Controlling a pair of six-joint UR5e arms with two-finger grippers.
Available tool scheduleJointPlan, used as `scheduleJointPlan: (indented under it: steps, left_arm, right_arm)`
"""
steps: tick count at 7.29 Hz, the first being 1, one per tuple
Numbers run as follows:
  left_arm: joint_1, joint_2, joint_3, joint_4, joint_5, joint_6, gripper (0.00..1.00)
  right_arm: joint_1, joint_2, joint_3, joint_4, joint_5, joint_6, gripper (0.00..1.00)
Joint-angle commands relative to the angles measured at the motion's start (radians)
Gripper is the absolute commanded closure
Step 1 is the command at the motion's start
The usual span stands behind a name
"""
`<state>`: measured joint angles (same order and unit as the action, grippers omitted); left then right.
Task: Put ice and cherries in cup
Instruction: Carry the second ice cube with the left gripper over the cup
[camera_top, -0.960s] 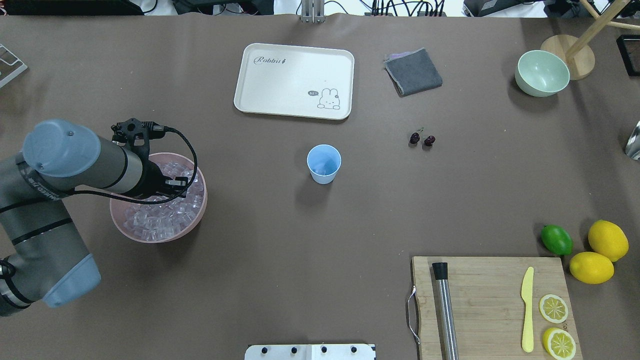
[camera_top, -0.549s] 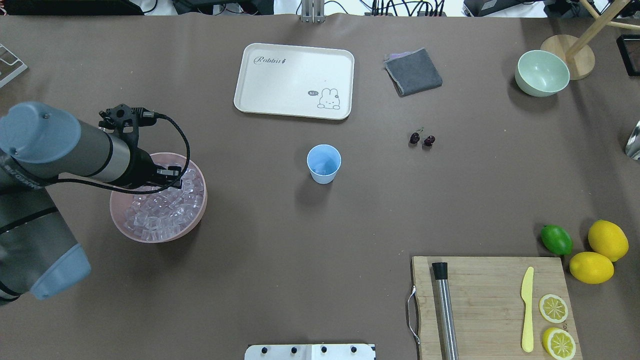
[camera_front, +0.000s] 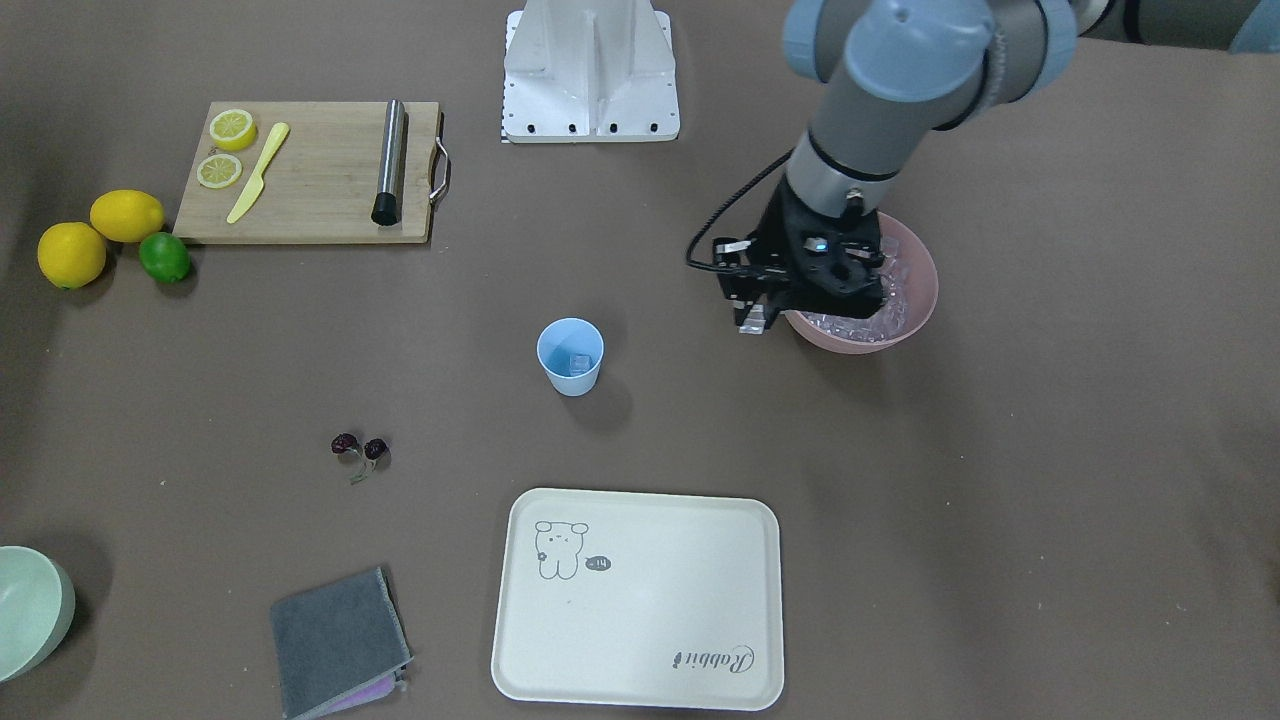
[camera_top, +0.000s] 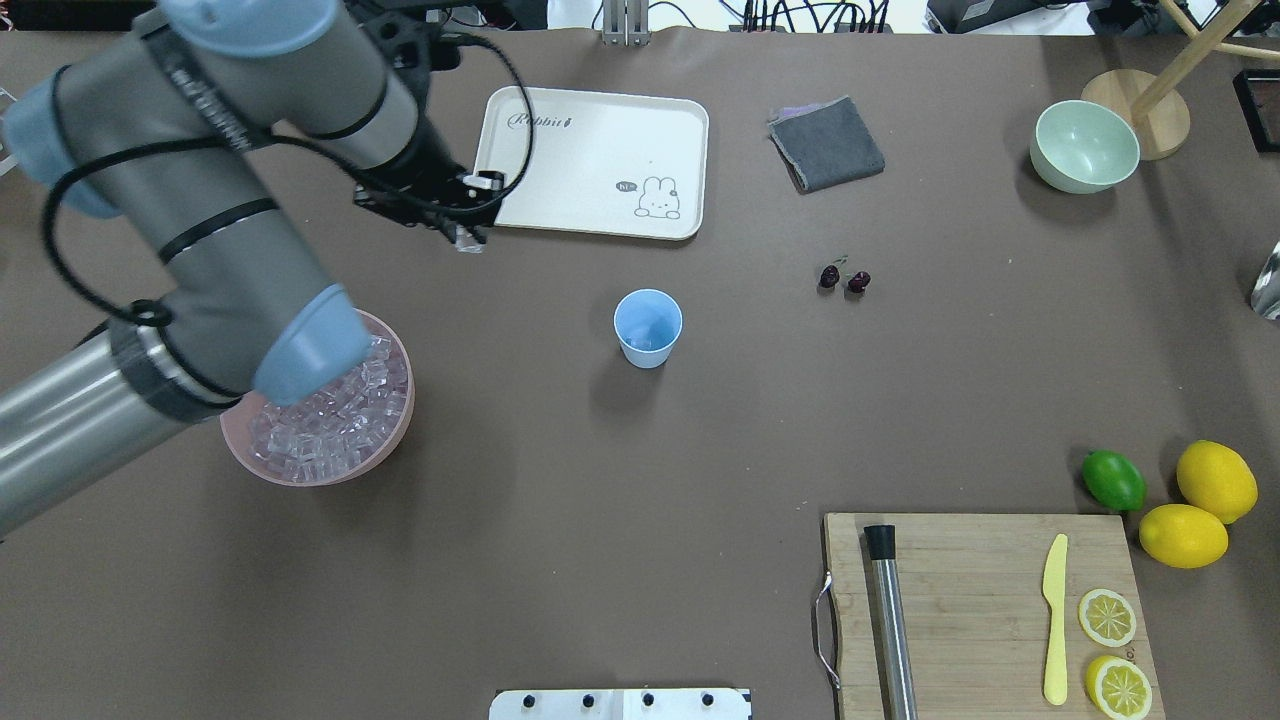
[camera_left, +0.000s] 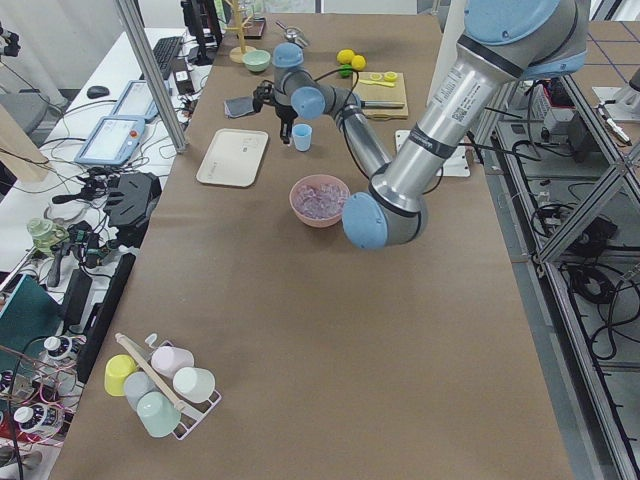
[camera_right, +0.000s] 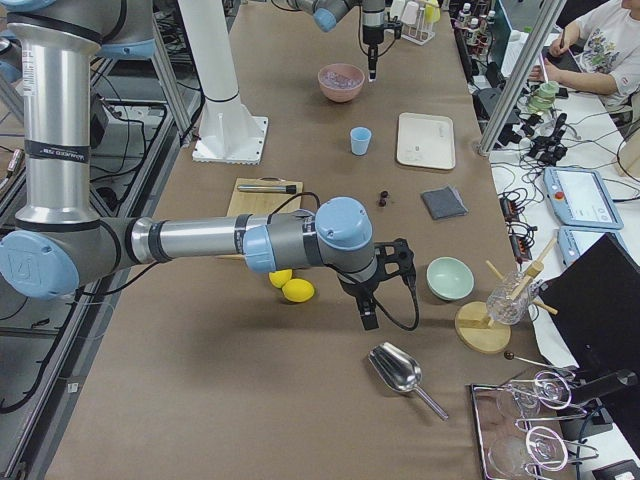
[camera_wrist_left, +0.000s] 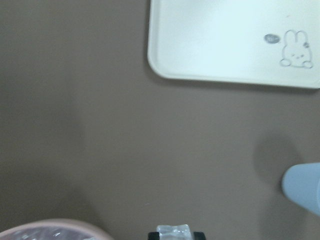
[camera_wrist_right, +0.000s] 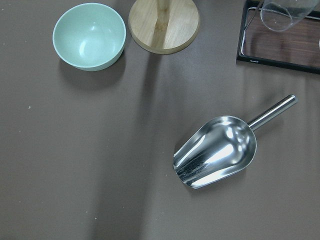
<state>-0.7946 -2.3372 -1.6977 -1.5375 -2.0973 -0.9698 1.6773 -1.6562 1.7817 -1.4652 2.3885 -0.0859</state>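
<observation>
My left gripper (camera_top: 468, 238) is shut on one clear ice cube (camera_wrist_left: 174, 232) and holds it above the table, between the pink bowl (camera_top: 395, 440) and the light-blue cup (camera_top: 648, 328). It also shows in the front view (camera_front: 752, 320). The bowl holds many ice cubes (camera_top: 330, 430). The cup (camera_front: 570, 355) stands upright mid-table with an ice cube inside. The two dark cherries (camera_top: 845, 279) lie on the table right of the cup. My right gripper (camera_right: 368, 318) hangs over the table's right end; it is open.
A cream tray (camera_top: 590, 160) lies just beyond the left gripper. A grey cloth (camera_top: 826, 143) and a pale-green bowl (camera_top: 1084, 146) sit at the back right. A cutting board (camera_top: 980, 600), a lime (camera_top: 1113, 479) and lemons are front right. A metal scoop (camera_wrist_right: 217, 150) lies under the right wrist.
My left arm has risen out of the pink bowl with an ice cube in its gripper and swung away and to the right, toward the tray's near corner.
</observation>
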Motion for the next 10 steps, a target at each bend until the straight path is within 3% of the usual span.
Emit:
scheduleJointPlan:
  steps: [1,2,3,6,10]
  left_arm:
    - [0.088,-0.198,0.245,-0.144,0.044,-0.038,1.0]
    - [0.168,-0.265,0.313,-0.154,0.191,-0.065,1.0]
    - [0.211,-0.269,0.361,-0.217,0.25,-0.066,1.0]
    - [0.215,-0.261,0.385,-0.248,0.252,-0.011,1.0]
    - [0.216,-0.206,0.34,-0.248,0.249,-0.004,1.0]
  right_arm:
    - [0.001,-0.007,-0.004,-0.006,0.001,0.002,0.01]
    - [0.008,-0.023,-0.004,-0.009,0.001,0.0,0.01]
    - [0.012,-0.048,-0.005,-0.001,0.001,-0.001,0.01]
    - [0.073,-0.085,0.002,-0.001,0.004,-0.011,0.01]
    - [0.091,-0.105,0.01,0.002,0.008,-0.011,0.01]
